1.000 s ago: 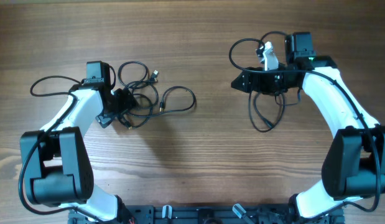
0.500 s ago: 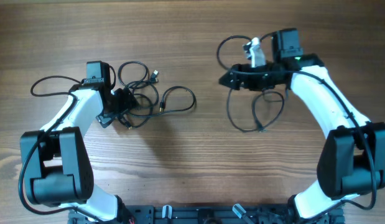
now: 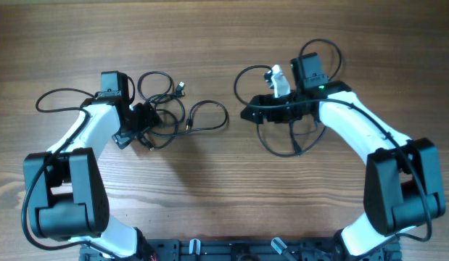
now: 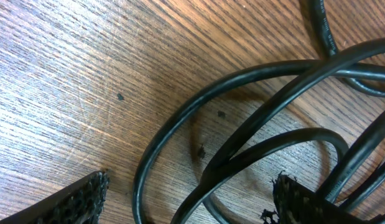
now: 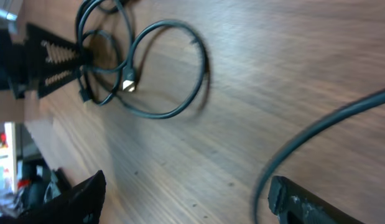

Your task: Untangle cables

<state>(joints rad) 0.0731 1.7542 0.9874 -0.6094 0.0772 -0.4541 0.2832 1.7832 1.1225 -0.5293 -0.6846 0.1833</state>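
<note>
**Both grippers spread: knot under the left, a single cable at the right**

The table (image 3: 224, 206) carries two groups of cord, well apart. The bigger one is the bunched cables (image 4: 198, 102), lying directly under and between the fingers of the left gripper (image 3: 141, 119). The left wrist view shows that gripper spread wide, with several strands crossing in the gap and none pinched. One loop of the bunch reaches out beyond the fingertips, towards the other arm.

The smaller group is a single cable (image 5: 323, 121). In the overhead view it loops around and beneath the right gripper (image 3: 247, 114). In the right wrist view it curves in close to one finger. That gripper is also spread and clamps nothing that I can see. Whether the cord actually rests on the finger cannot be told.

Smallest is a gold plug (image 5: 129, 84), ahead of the right gripper and inside the bunch, near the left gripper's fingers.

Likely troubles, as I judge them:
- If the left gripper closes where it stands, it would catch several strands at once. A pull would then tighten the knot or drag the whole bunch.
- The single cable is unclamped, so it could slide off the right gripper.
- If carried further towards the bunch, it could settle across the outlying loop and tangle afresh.
- The plug could snag on a crossing strand when pulled.
</note>
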